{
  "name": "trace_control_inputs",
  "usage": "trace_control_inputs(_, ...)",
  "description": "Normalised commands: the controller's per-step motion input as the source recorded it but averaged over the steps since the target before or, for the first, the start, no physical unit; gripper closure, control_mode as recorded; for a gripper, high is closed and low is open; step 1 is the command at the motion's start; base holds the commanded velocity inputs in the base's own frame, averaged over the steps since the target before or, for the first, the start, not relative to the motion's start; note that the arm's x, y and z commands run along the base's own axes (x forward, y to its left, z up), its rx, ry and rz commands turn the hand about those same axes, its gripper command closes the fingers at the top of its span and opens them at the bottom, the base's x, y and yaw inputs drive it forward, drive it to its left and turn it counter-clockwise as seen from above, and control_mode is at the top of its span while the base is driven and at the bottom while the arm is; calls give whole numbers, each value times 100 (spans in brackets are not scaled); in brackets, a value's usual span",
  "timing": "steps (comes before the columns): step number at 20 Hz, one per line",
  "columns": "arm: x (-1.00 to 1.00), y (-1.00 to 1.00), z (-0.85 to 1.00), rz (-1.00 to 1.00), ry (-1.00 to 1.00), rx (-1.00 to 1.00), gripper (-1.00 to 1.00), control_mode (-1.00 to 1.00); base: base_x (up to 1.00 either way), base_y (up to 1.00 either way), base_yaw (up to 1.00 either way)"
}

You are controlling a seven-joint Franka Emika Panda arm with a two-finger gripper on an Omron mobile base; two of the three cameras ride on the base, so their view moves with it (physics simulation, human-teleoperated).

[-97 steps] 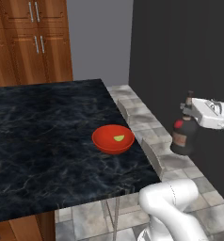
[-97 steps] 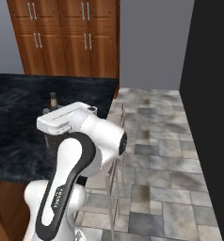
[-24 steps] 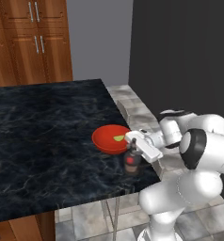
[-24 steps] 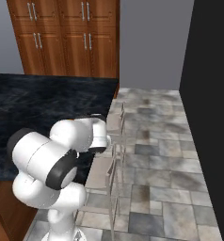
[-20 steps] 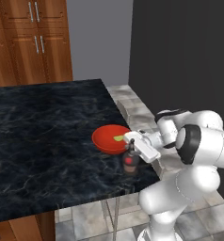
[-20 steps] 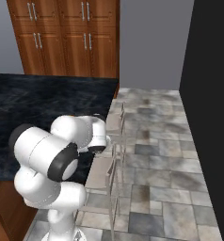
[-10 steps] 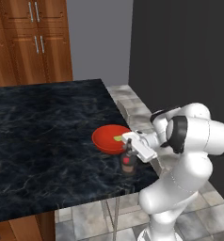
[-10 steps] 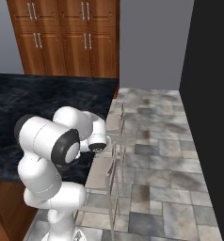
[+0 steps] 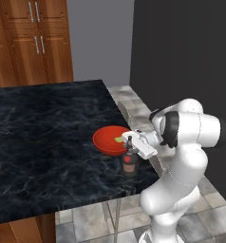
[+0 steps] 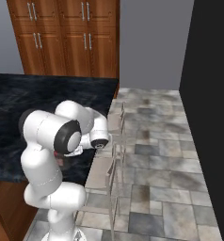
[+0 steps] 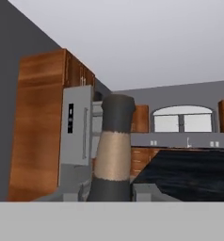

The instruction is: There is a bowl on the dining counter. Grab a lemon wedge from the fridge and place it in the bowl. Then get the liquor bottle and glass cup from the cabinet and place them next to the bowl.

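The bottle (image 9: 129, 162) is squat and dark, with a thin neck and a brownish band near its top. It stands upright on the black marble-look table (image 9: 43, 128), close to the near right edge. Just behind it sits the wide red bowl (image 9: 109, 141), and a small yellow-green lemon wedge (image 9: 118, 139) lies inside the bowl. Brown wooden cabinets (image 9: 36, 40) with grey bar handles stand behind the table. In the hand view, a tall grey fridge (image 11: 75, 134) stands far behind the bottle's neck.
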Motion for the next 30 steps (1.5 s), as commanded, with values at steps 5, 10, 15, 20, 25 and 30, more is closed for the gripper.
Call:
trace_control_inputs(5,-1,1,-30,2,0,0,-100,-100,0,0,0)
trace_control_inputs(10,0,1,-4,0,0,0,-100,-100,0,0,0)
trace_control_inputs(15,-15,-5,26,-1,0,0,-100,-100,0,0,0)
trace_control_inputs(20,-23,-10,52,-4,0,0,-100,-100,0,0,0)
trace_control_inputs(25,-40,-21,80,-6,0,0,-100,-100,0,0,0)
trace_control_inputs(30,-82,-4,73,-16,-4,0,-100,-100,0,0,0)
